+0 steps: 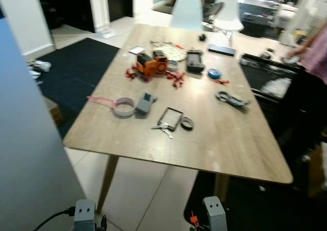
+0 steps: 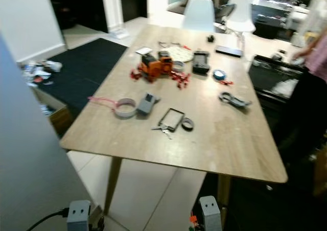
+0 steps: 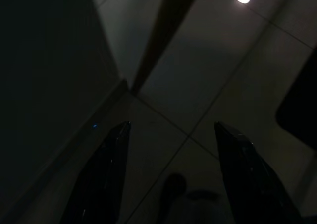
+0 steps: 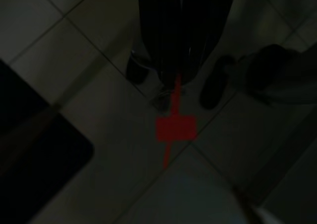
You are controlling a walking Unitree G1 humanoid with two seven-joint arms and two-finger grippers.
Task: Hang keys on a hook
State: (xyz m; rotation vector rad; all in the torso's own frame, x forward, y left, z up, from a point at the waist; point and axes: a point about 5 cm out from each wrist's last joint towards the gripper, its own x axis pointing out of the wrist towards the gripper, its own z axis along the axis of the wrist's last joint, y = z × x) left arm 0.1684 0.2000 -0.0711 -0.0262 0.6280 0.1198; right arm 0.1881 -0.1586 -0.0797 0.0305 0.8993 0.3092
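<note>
Our left pincer (image 3: 171,174) hung open; our right pincer (image 4: 178,70) gripped a red tag (image 4: 175,128). The keys (image 1: 163,129) lay on the table (image 1: 230,149) amid clutter, so we risked grabbing wrongly.

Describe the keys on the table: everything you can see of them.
The keys are a small bunch of silvery metal, lying flat on the light wooden table near its front edge. Their blades fan out toward that edge. They lie against the near end of a dark rectangular frame-like thing, and seem joined to it, though blur hides the link. A small dark ring lies just beside them. Nothing holds them. Finer detail is too blurred to tell.
</note>
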